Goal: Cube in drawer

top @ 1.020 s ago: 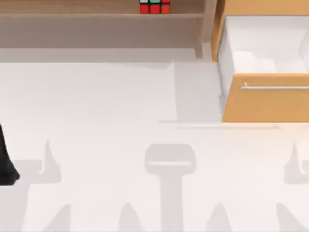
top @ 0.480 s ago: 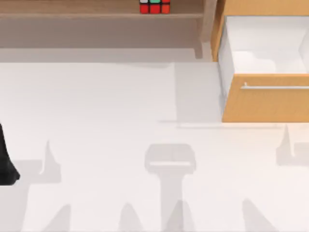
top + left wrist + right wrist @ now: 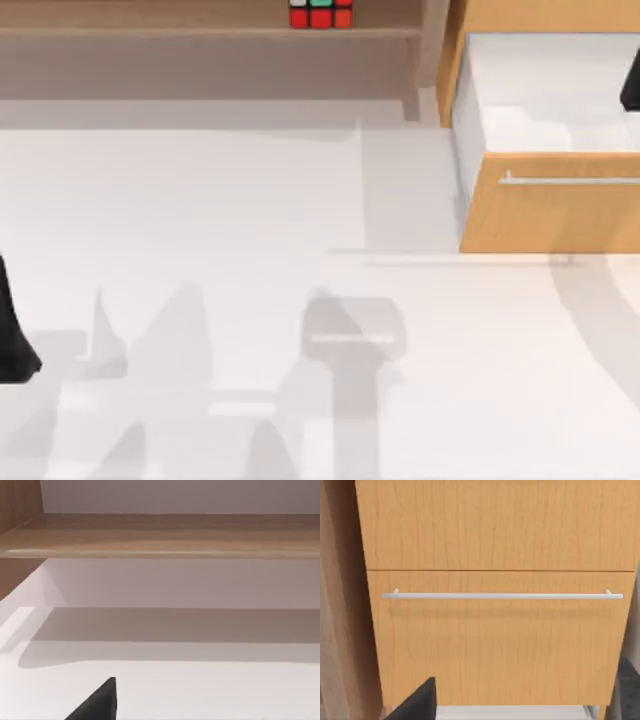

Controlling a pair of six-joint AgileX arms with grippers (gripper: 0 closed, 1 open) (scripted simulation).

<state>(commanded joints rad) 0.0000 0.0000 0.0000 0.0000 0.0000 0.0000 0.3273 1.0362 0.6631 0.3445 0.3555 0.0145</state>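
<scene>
We see the cube on the shelf at 12 o'clock, drawer open at 2, left arm at 9 slightly nearer; claw states we cannot tell.

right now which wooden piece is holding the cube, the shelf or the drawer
The long brown shelf: the cube sits on it. The pulled-open drawer to its right holds no cube.

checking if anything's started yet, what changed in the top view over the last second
A dark part of the right arm has come in at the top view's right edge, over the open drawer. Shadows on the table shifted. The cube stayed on the shelf; the left arm stayed parked at the left edge.
</scene>
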